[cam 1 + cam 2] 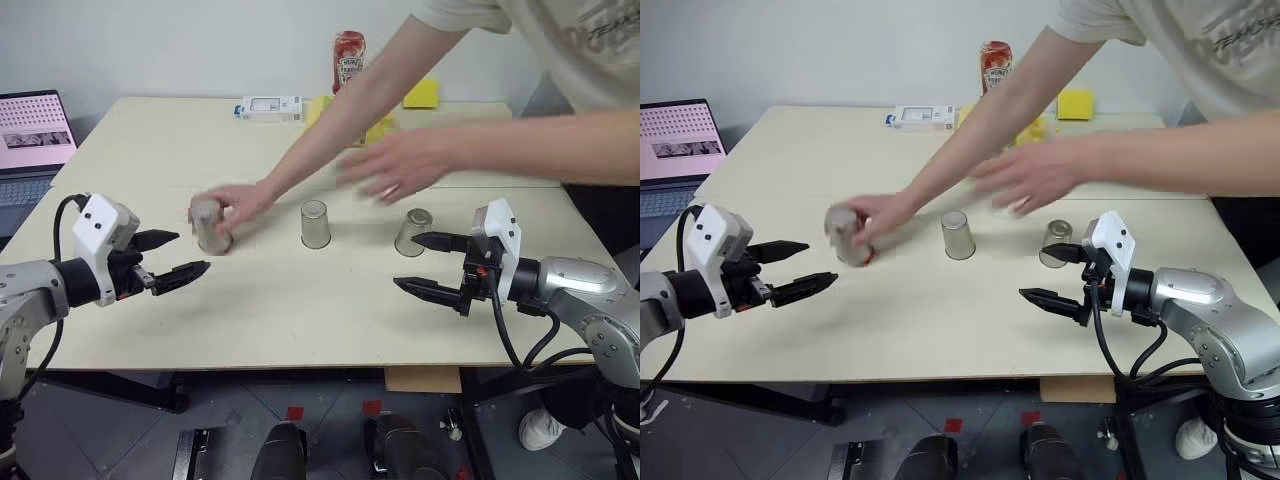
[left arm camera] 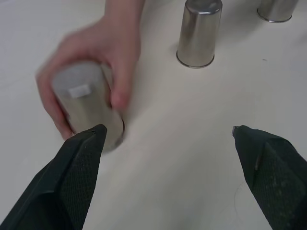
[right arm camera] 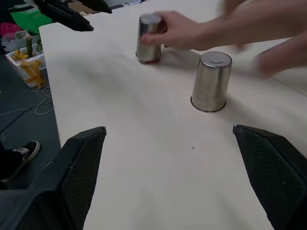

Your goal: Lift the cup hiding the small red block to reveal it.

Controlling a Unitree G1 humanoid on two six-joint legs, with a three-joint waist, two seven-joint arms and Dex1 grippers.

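Note:
Three upside-down silver cups stand in a row on the table (image 1: 300, 320). A person's hand (image 1: 247, 200) grips the left cup (image 1: 210, 226), which looks blurred. A sliver of red, the small red block (image 3: 150, 61), shows at that cup's base. The middle cup (image 1: 315, 224) and the right cup (image 1: 412, 232) stand free. The person's other hand (image 1: 400, 165) hovers above them. My left gripper (image 1: 193, 252) is open, just short of the left cup and pointing at it. My right gripper (image 1: 405, 261) is open beside the right cup, holding nothing.
The person leans in from the far right, with both arms across the table. A laptop (image 1: 30, 140) sits at the far left. At the back stand a ketchup bottle (image 1: 349, 58), a white box (image 1: 268, 107) and yellow items (image 1: 421, 93).

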